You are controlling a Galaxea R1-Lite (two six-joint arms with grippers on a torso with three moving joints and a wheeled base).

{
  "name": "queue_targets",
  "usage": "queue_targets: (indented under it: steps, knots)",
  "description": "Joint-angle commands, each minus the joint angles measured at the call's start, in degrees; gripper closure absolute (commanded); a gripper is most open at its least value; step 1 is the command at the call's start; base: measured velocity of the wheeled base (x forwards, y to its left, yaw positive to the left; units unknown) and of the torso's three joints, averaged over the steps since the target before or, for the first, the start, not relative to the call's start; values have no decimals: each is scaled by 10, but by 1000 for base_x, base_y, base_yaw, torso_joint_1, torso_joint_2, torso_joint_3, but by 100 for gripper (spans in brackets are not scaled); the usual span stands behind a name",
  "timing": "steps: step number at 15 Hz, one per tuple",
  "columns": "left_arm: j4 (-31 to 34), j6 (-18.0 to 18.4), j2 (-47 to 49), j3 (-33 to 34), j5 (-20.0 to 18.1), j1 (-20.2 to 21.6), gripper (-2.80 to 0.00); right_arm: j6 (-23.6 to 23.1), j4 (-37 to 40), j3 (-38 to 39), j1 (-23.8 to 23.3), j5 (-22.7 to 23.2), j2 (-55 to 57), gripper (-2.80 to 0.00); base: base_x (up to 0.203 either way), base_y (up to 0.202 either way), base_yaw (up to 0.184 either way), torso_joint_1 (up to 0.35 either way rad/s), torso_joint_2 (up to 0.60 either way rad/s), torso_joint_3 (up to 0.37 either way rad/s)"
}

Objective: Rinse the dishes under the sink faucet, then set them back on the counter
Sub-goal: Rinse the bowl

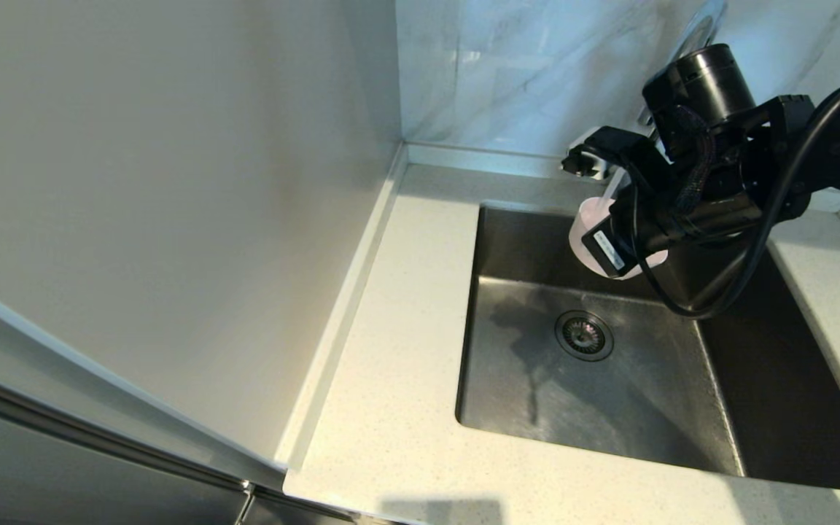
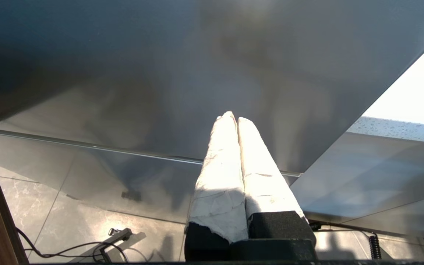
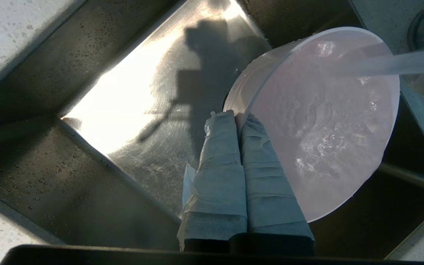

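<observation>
We hold the bowl by its rim, right gripper clamped on it, near the sink's back edge so the stream fills it; left gripper is parked, pinched closed.

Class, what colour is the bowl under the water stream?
Pale pink bowl, clearest in the right wrist view.

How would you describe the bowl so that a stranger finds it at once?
Find the steel sink sunk into the speckled counter. Above its back part, the right gripper pinches the rim of a small round pale pink bowl. It is the only dish in view, and a water stream pours into it.
</observation>
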Motion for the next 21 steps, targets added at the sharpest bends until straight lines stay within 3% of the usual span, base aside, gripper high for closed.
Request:
queue_targets:
  steps: [1,21]
  knots:
    - [0,0,0,0,0,0,0,-1,2,-1,-1,-1,2,0,0,0,0,0,0,0]
    - [0,0,0,0,0,0,0,-1,1,-18,-11,-20,2,0,0,0,0,0,0,0]
